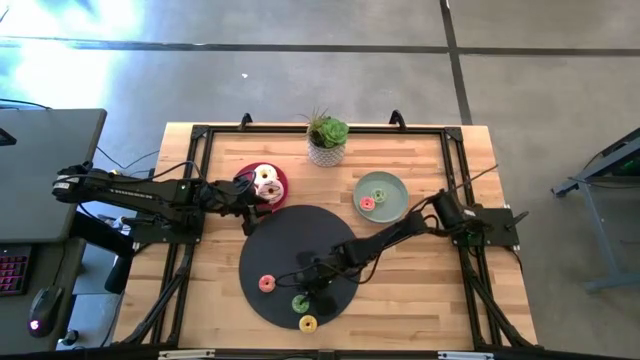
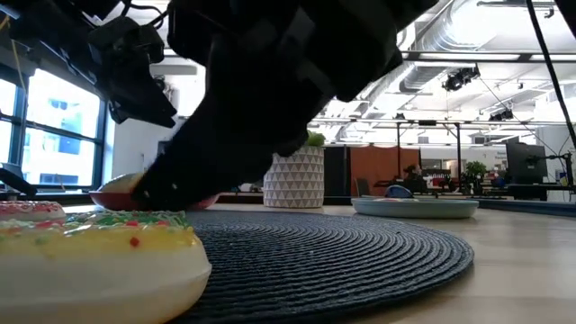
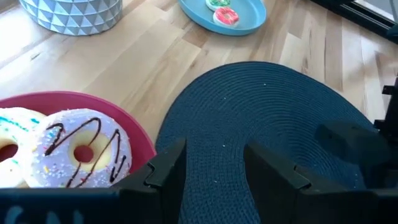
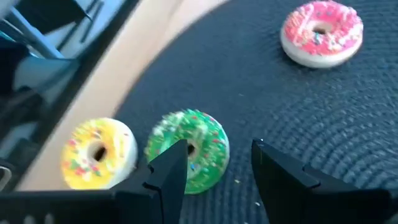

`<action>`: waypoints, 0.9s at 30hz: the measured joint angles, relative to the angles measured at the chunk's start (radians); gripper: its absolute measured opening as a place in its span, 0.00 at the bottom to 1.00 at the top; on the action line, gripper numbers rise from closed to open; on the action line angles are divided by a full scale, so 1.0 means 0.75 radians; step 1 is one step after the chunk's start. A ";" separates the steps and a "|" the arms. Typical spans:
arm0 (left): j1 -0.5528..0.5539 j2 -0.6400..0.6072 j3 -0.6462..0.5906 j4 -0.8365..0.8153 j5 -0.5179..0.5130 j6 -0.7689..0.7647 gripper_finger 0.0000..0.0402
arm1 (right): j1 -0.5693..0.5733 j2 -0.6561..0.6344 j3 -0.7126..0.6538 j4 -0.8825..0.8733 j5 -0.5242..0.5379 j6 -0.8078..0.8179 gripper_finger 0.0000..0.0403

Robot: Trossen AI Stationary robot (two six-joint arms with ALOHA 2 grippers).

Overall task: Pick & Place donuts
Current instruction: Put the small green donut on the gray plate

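My right gripper (image 1: 313, 289) (image 4: 217, 167) is open low over the black mat (image 1: 300, 245), one finger in front of the green mini donut (image 4: 193, 148) (image 1: 300, 303). Whether it touches, I cannot tell. A yellow mini donut (image 4: 96, 152) (image 1: 308, 323) lies across the mat's near edge, and a pink one (image 4: 321, 32) (image 1: 266, 284) lies flat on the mat. My left gripper (image 1: 250, 205) (image 3: 214, 168) is open at the mat's far-left edge, beside the red plate (image 3: 134, 127). That plate holds a drizzled larger donut (image 3: 81, 152) and a sprinkled one (image 3: 9, 146). The sage plate (image 1: 395, 200) holds two mini donuts (image 1: 367, 203).
A potted plant in a white patterned pot (image 1: 327, 140) stands at the table's far edge between the two plates. Black frame rails (image 1: 455, 170) run along the table's sides. Bare wood lies to the right of the mat (image 1: 420, 290).
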 joint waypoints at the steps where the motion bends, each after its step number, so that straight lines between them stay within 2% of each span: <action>1: 0.000 0.000 0.000 0.000 0.000 0.000 0.38 | 0.001 0.002 0.002 0.003 -0.005 0.008 0.41; 5: 0.000 0.000 0.000 0.000 -0.001 0.000 0.38 | 0.006 0.007 0.001 -0.017 0.017 -0.010 0.41; 8: 0.000 0.000 0.000 0.000 -0.003 0.000 0.38 | 0.006 0.007 0.001 -0.024 0.007 -0.013 0.37; 16: 0.000 0.000 0.000 0.000 -0.003 0.001 0.38 | 0.007 0.007 0.001 -0.077 0.009 -0.023 0.07; 18: 0.000 0.000 0.000 -0.001 -0.003 0.001 0.38 | 0.007 0.007 0.001 -0.074 0.009 -0.036 0.02; 23: 0.000 0.000 0.000 0.000 -0.003 0.001 0.38 | 0.002 0.003 0.001 -0.033 -0.004 -0.033 0.05; 27: 0.000 0.000 0.000 0.000 -0.003 0.001 0.38 | -0.019 -0.064 -0.001 -0.093 0.028 0.048 0.02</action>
